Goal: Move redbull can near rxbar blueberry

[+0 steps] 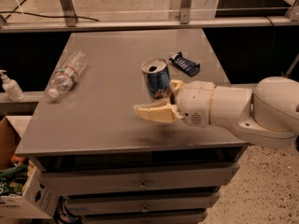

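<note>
I have the gripper out over the near half of the table, and the redbull can stands upright between its two cream fingers, one on the near side of the can, the other just behind it. I judge the jaws closed on the can's lower body, narrow enough to hold it. The can's base is clear of the tabletop.

The rxbar blueberry lies flat just beyond the gripper, past the far finger and a little toward the wrist side, close to the can but not touching it. So the step in hand is the last short carry and the set-down.

To do it well, I want the can kept vertical, since its top is open and it is tall and slim, easy to tip. I would move slowly away from me, stop short of the wrapper so the far finger does not ride onto it or push it, lower until the base sits flat, then open and back straight out.

The plastic bottle lies well off beyond the fingertips, no concern.
</note>
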Motion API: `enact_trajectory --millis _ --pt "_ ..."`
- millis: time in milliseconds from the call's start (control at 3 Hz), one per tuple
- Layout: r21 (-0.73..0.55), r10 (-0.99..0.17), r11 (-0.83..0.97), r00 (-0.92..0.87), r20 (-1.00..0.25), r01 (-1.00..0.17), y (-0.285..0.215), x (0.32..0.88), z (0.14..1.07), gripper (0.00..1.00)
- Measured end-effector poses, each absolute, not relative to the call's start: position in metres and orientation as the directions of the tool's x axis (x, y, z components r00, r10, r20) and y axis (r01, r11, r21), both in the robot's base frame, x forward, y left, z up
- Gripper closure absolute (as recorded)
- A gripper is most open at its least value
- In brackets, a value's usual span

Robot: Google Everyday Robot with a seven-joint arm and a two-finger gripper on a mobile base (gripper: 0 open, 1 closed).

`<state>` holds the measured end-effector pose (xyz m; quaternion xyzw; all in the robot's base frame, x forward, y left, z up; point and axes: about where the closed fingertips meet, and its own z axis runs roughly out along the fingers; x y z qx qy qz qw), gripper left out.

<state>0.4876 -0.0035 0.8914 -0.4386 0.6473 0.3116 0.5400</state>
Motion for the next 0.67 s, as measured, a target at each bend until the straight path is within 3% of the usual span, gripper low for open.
enact_trajectory --millis 667 --pt "-0.169 -0.363 0.559 -0.056 -0.93 -0.812 -0.084 0.542 0.891 1.0"
